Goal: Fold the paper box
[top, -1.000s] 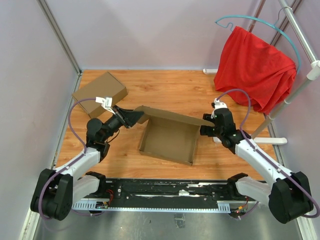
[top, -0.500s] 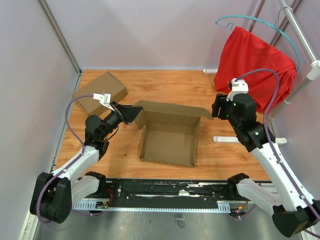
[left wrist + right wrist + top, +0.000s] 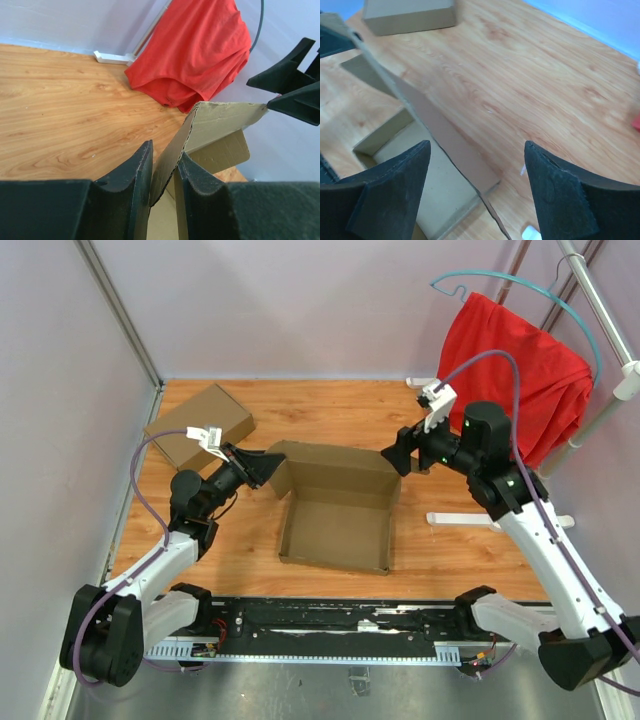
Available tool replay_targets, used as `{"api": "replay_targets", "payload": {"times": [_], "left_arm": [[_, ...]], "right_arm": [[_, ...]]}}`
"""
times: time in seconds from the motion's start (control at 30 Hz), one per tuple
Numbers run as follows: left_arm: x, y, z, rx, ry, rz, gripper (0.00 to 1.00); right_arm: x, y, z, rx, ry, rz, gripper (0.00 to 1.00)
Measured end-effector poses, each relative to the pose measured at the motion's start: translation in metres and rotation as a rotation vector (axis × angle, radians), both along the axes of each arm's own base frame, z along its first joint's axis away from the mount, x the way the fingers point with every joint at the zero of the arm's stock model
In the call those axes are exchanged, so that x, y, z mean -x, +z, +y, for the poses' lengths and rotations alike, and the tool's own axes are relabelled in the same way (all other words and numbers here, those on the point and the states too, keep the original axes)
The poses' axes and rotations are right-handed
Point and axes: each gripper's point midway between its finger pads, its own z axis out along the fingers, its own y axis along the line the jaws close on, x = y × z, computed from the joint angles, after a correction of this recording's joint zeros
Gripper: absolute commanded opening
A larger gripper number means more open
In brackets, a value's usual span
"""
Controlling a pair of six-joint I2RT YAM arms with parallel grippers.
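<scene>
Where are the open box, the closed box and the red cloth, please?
open box (image 3: 335,530): top view, on its inner floor.
closed box (image 3: 200,424): top view, on its top face.
red cloth (image 3: 510,375): top view, middle of the fabric.

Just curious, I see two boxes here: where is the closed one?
In the top view, the closed box lies at the table's far left corner, just beyond the left pincer and left of the open paper box.
</scene>
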Motion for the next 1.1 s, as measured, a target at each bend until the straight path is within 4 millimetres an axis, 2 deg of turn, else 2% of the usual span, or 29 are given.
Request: {"api": "replay_targets", "payload": {"times": [0.2, 0.4, 0.5, 0.6, 0.73, 0.8, 0.9, 1.1], "left_arm": [[0.0, 0.0, 0.0, -0.001, -0.001, 0.001, 0.28], [0.0, -0.001, 0.0, -0.004, -0.001, 0.004, 0.28], [0.0, -0.002, 0.0, -0.005, -0.001, 0.004, 0.28], [0.0, -0.002, 0.0, -0.005, -0.003, 0.004, 0.28], [0.001, -0.002, -0.001, -0.007, -0.009, 0.005, 0.3], [0.002, -0.002, -0.001, -0.008, -0.012, 0.007, 0.32], [0.004, -0.004, -0.002, -0.013, -0.019, 0.016, 0.36], [0.015, 0.002, 0.001, -0.024, -0.018, 0.001, 0.41]], "right_arm": [[-0.003, 0.004, 0.032, -0.01, 0.192, 0.019, 0.73], [0.006, -0.002, 0.047, -0.004, 0.287, 0.047, 0.71], [0.014, -0.007, 0.052, 0.012, 0.325, 0.063, 0.66], [0.019, -0.015, 0.059, 0.033, 0.356, 0.082, 0.57], [0.015, -0.028, 0.067, 0.073, 0.369, 0.118, 0.28], [0.01, -0.036, 0.069, 0.092, 0.361, 0.134, 0.18], [0.008, -0.04, 0.07, 0.101, 0.357, 0.144, 0.11], [0.005, -0.037, 0.069, 0.109, 0.336, 0.133, 0.05]]}}
